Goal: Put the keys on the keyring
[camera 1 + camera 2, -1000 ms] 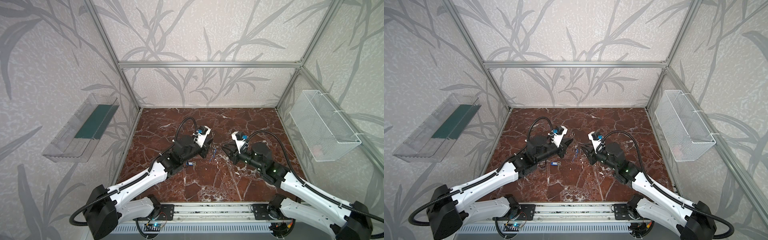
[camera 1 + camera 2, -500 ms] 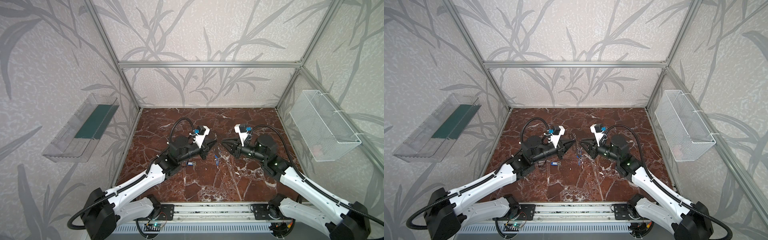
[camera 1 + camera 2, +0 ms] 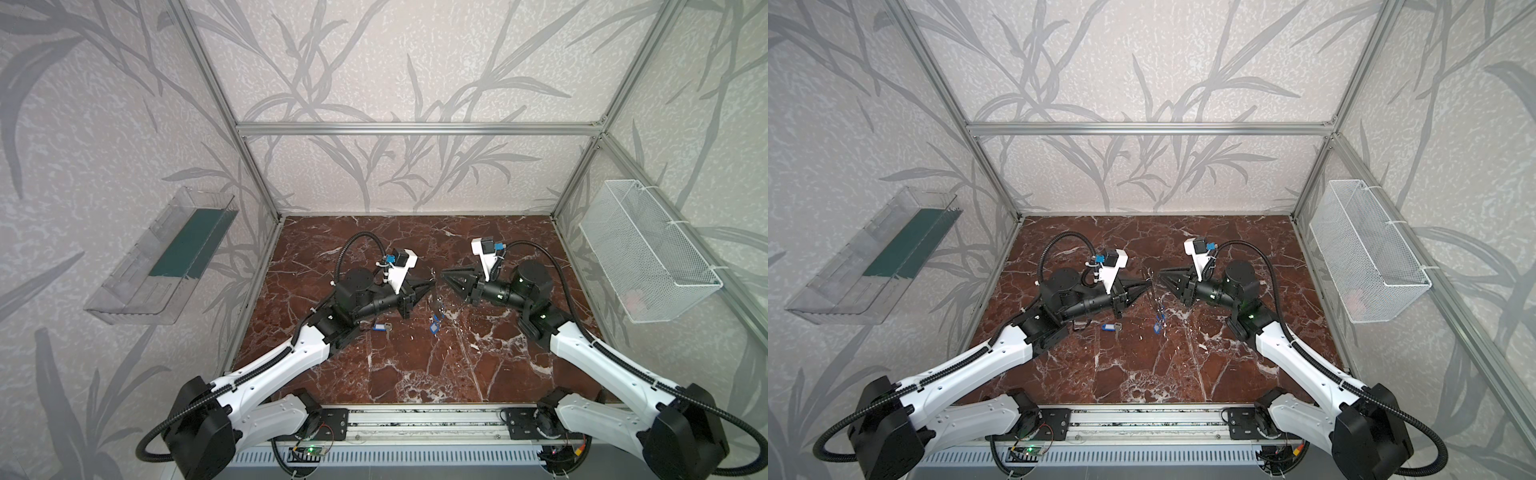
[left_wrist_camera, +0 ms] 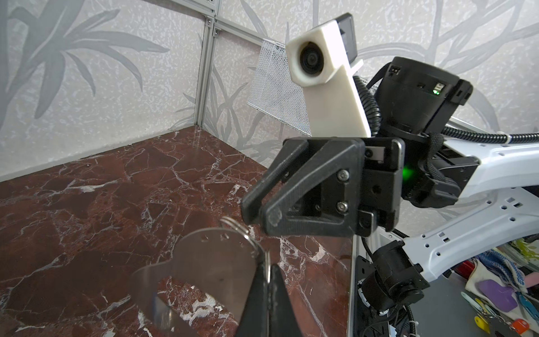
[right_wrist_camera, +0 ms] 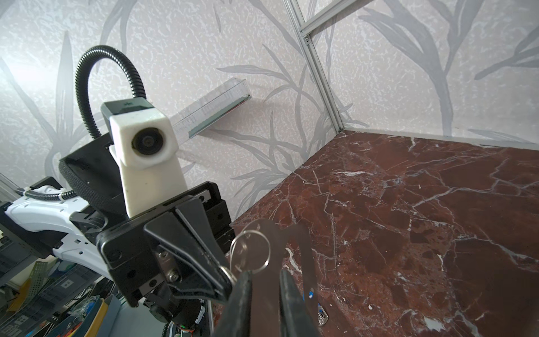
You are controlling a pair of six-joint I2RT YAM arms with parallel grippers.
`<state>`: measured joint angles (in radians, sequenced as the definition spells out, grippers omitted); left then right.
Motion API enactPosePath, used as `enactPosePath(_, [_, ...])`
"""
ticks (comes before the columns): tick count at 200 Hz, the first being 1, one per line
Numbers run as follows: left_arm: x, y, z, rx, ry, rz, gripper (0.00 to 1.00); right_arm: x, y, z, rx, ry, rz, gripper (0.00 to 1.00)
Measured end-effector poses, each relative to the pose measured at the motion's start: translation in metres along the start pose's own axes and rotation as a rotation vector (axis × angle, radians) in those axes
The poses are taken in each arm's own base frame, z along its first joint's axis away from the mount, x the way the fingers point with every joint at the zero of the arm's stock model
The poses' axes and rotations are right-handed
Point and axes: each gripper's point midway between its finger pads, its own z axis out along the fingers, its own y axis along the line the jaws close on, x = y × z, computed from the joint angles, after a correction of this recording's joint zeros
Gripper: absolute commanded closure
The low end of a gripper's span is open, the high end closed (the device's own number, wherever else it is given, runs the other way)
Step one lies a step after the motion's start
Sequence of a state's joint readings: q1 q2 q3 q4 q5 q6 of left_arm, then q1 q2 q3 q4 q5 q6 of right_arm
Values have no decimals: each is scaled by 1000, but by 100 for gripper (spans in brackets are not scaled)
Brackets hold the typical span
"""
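The top views are showing the keys (image 3: 435, 324), a cluster with blue tags just below the point where both arms are meeting over the marble table (image 3: 415, 374), and a loose key (image 3: 380, 327) lying near the left arm's wrist. The wrist views are revealing what the top views barely resolve: the keyring (image 4: 213, 262) raised off the table, with a small split ring (image 4: 233, 225) at its holed edge. Both arms are reaching forward and inward, tips nearly meeting. The left gripper (image 4: 268, 281) is clamping the keyring's edge. The right gripper (image 4: 259, 212) is hovering just beside the split ring, jaws parted narrowly, visibly gripping nothing.
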<state>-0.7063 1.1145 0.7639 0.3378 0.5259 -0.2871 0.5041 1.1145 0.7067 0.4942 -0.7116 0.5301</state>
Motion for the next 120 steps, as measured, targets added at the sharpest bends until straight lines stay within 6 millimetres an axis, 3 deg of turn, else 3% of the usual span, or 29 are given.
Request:
enactPosePath(68, [0, 0, 0, 6, 3, -14, 100, 4, 12, 3, -103, 11, 23, 82])
enactPosePath(120, [-1, 1, 0, 3, 1, -23, 100, 22, 7, 1, -104, 38, 58, 85])
